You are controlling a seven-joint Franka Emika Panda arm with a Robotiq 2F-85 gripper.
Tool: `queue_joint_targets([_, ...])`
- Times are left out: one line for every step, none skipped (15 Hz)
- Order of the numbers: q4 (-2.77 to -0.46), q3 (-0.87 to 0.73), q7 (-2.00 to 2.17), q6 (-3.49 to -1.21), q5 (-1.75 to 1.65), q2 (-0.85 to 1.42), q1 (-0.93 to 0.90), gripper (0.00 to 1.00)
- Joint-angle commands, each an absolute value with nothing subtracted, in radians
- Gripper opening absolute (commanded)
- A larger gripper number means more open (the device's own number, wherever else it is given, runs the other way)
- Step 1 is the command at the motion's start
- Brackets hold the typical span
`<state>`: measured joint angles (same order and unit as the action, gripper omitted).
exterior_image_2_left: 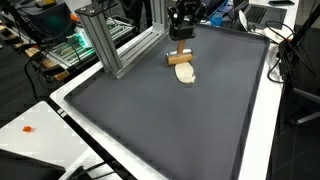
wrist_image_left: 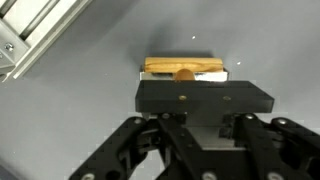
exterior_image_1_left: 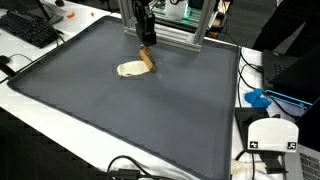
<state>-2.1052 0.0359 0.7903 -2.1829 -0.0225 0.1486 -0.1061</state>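
Note:
My gripper (exterior_image_1_left: 146, 38) hangs at the far edge of a dark grey mat (exterior_image_1_left: 130, 110), holding a small wooden roller by its handle. The gripper also shows in an exterior view (exterior_image_2_left: 181, 33), holding the same roller (exterior_image_2_left: 180, 57). A flat cream-coloured piece (exterior_image_1_left: 130, 69) lies against the roller on the mat and shows in the other exterior view too (exterior_image_2_left: 187, 73). In the wrist view the roller (wrist_image_left: 185, 66) lies crosswise with a round knob at its middle, just beyond the gripper's black block (wrist_image_left: 205, 97). The fingertips are hidden behind that block. They hold the roller's handle.
An aluminium frame (exterior_image_1_left: 175, 35) stands right behind the gripper at the mat's far edge and shows in the other exterior view (exterior_image_2_left: 110, 45). A keyboard (exterior_image_1_left: 30, 28), a blue object (exterior_image_1_left: 258, 98), a white device (exterior_image_1_left: 270, 135) and cables lie around the mat.

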Motion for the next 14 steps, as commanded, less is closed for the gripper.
queue_joint_targets([-2.127,0.035,0.734,-2.157,-0.012,0.106,-0.098,0.22])
queue_joint_targets([-2.127,0.035,0.721,-2.151,-0.009,0.099,-0.097,0.22])
queue_joint_targets([-2.127,0.034,0.711,-2.148,-0.012,0.092,-0.096,0.22])
queue_joint_targets([-2.128,0.033,0.698,-2.145,-0.014,0.079,-0.095,0.22])
queue_joint_targets([-2.13,0.033,0.683,-2.143,-0.012,0.066,-0.094,0.22])
queue_joint_targets([-2.131,0.033,0.668,-2.14,-0.013,0.053,-0.092,0.22])
queue_joint_targets([-2.132,0.034,0.654,-2.135,-0.01,0.041,-0.09,0.22])
queue_joint_targets([-2.134,0.035,0.637,-2.13,-0.011,0.024,-0.088,0.22])
queue_joint_targets([-2.135,0.036,0.62,-2.125,-0.009,0.009,-0.086,0.22])
queue_joint_targets([-2.137,0.037,0.599,-2.12,-0.004,-0.008,-0.084,0.22])
queue_joint_targets([-2.141,0.038,0.579,-2.116,-0.002,-0.027,-0.082,0.22])
queue_joint_targets([-2.145,0.039,0.557,-2.112,0.001,-0.044,-0.081,0.22])
queue_joint_targets([-2.149,0.04,0.536,-2.105,0.004,-0.064,-0.079,0.22])
queue_joint_targets([-2.154,0.042,0.516,-2.1,0.004,-0.081,-0.079,0.22])
